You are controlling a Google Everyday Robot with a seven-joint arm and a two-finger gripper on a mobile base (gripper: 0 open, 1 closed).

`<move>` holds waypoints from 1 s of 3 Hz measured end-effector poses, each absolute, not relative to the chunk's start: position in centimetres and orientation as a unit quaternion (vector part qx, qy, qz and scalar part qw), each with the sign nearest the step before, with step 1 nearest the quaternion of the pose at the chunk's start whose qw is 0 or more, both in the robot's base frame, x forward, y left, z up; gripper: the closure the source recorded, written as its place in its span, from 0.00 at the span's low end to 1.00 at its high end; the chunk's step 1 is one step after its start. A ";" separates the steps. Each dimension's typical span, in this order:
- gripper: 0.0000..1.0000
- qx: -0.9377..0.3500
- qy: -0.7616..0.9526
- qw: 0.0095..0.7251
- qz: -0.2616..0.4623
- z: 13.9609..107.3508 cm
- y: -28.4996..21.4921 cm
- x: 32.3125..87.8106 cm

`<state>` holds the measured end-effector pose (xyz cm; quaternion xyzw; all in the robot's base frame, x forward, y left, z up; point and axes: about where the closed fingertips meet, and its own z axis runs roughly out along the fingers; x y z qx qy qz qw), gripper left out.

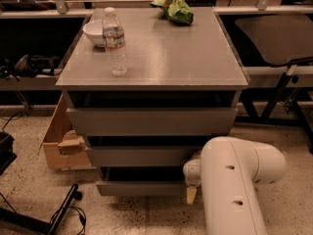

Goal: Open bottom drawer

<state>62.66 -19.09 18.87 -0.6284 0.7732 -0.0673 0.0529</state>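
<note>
The grey cabinet [151, 58] has three handle-less drawer fronts. The bottom drawer [139, 188] is the lowest and slimmest front, with a dark gap above it; its inside is hidden. My gripper [190, 194] is at the right end of the bottom drawer's front, low near the floor. It hangs from my white arm [234, 185], which fills the lower right and hides most of the gripper. The middle front [142, 156] and the tall top front [151, 121] sit above.
A water bottle [115, 40], a white bowl [95, 32] and a green bag [174, 9] stand on the cabinet top. A cardboard box [61, 143] stands left of the cabinet. Cables and a black stand [58, 214] lie on the floor at lower left. Black table legs [279, 94] are to the right.
</note>
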 end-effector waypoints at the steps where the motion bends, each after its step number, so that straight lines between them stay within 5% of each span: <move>1: 0.00 -0.628 0.773 0.053 -0.067 18.9 -19.1 62.7; 2: 0.00 -0.625 0.778 0.034 -0.052 17.6 -19.0 59.8; 3: 0.18 -0.612 0.790 -0.005 -0.028 16.7 -19.3 53.9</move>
